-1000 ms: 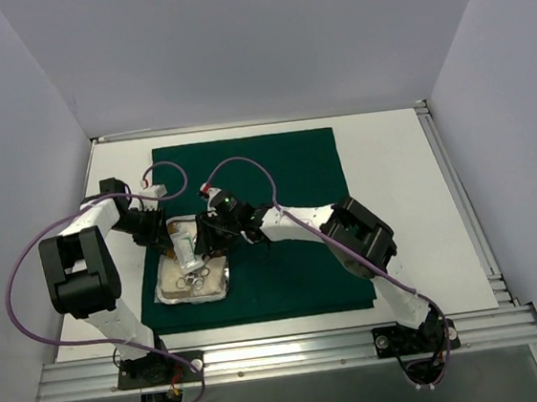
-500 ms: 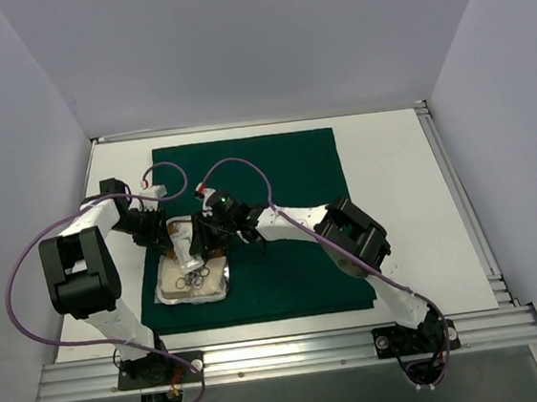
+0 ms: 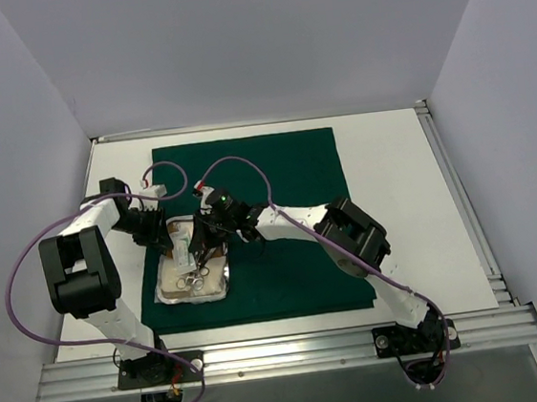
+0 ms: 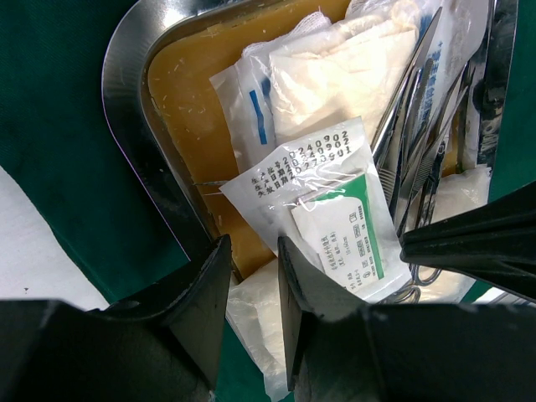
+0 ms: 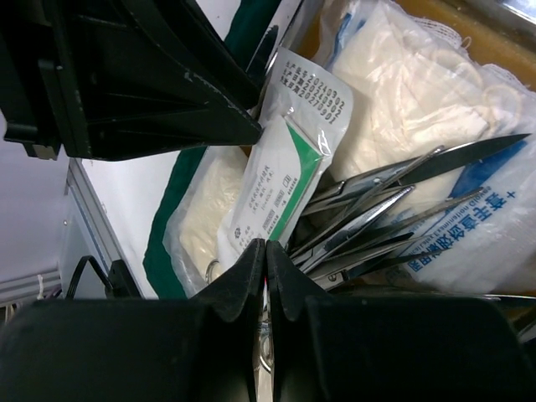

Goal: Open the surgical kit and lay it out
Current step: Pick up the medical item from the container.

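Note:
The dark green cloth [image 3: 275, 171] lies spread flat, and the steel tray [image 3: 225, 280] sits on its left part. In the tray [image 4: 126, 75] I see the tan liner [image 4: 184, 92], white gauze packets [image 4: 335, 75], steel scissors and forceps [image 4: 419, 142], and a green-striped packet [image 4: 335, 218]. My right gripper [image 5: 265, 244] is shut, pinching the lower edge of that packet [image 5: 285, 167] beside the instruments [image 5: 377, 209]. My left gripper [image 4: 251, 247] stands partly open at the tray's rim, with a gauze packet below the gap. From above, the left gripper [image 3: 161, 233] and right gripper [image 3: 198, 237] meet over the tray's far end.
The white table [image 3: 391, 178] extends right of the cloth. Metal rails [image 3: 460, 190] border its right side and front. Grey walls enclose the back and sides. One gauze packet [image 5: 201, 209] hangs over the tray's edge onto the cloth.
My right gripper has slid left over the tray and closed its jaws at the green-striped packet. The left arm has stayed still.

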You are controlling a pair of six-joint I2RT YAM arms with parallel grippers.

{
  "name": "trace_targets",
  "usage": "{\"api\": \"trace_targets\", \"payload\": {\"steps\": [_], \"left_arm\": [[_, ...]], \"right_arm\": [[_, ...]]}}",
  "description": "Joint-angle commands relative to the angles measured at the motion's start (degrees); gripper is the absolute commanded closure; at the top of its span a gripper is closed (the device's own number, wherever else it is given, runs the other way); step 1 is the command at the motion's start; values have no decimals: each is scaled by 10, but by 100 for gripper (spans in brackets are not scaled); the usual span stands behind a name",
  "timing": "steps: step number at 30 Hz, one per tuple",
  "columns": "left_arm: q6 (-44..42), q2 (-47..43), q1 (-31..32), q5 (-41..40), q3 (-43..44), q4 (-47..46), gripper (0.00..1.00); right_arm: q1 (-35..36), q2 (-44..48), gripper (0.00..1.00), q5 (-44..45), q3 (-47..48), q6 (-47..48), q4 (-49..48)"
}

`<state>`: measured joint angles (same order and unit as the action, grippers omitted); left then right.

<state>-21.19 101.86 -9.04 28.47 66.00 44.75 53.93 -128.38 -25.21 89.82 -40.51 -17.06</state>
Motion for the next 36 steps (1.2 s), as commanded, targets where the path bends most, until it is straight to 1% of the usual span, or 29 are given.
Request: {"api": "trace_targets", "payload": {"steps": [1, 2, 3, 9, 15, 31, 35, 36], "left_arm": [[-3, -11, 2, 9, 2, -10, 62], [-3, -12, 2, 9, 2, -10, 62], [-3, -12, 2, 8, 1, -13, 62], [-1, 3, 2, 0, 1, -12, 63], [0, 6, 3, -2, 0, -13, 63], [-1, 10, 3, 11, 2, -12, 63], [-3, 5, 3, 16, 1, -11, 63], [-3, 4, 3, 16, 1, -11, 63]], "right_arm": [[-7, -4, 100, -21, 4, -11, -35], [-8, -4, 100, -18, 4, -11, -34], [-9, -5, 96, -16, 4, -11, -33], [-14, -18, 83, 0, 3, -18, -34], [-15, -29, 76, 9, 18, -11, -19], [-10, -75, 77, -6, 61, -28, -25], [-11, -72, 85, -8, 52, -28, -24], [-12, -70, 90, -7, 48, -29, -25]]}}
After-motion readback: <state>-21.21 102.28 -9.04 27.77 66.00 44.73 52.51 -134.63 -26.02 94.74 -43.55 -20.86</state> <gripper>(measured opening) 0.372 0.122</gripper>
